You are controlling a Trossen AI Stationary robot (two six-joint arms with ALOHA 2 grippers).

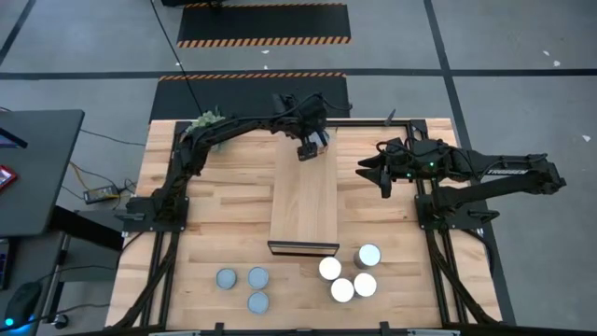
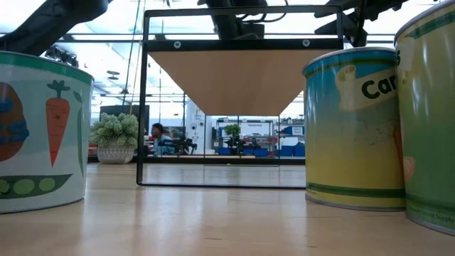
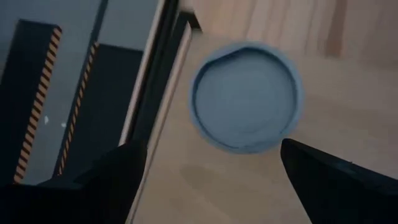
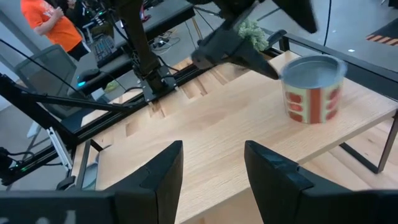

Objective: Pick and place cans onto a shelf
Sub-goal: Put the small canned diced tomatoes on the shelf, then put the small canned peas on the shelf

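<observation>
A can with a pale blue-grey top (image 3: pixel 245 96) and a red-patterned label (image 4: pixel 314 87) stands upright on its base at the far end of the light-wood shelf (image 1: pixel 303 201). My left gripper (image 3: pixel 211 146) hovers above it, open, with one finger on either side and apart from it; it also shows in the high view (image 1: pixel 310 147). My right gripper (image 4: pixel 214 155) (image 1: pixel 378 173) is open and empty, right of the shelf. Three blue-grey-topped cans (image 1: pixel 247 285) and several pale-topped cans (image 1: pixel 350 275) stand on the table near its front edge.
The shelf sits raised on a black frame (image 2: pixel 142 107), with its dark front edge (image 1: pixel 303 248) facing the near cans. A green plant ball (image 1: pixel 207 119) lies at the table's far left corner. In the low view, cans (image 2: pixel 39 131) (image 2: pixel 352 128) fill the foreground. People stand in the room beyond.
</observation>
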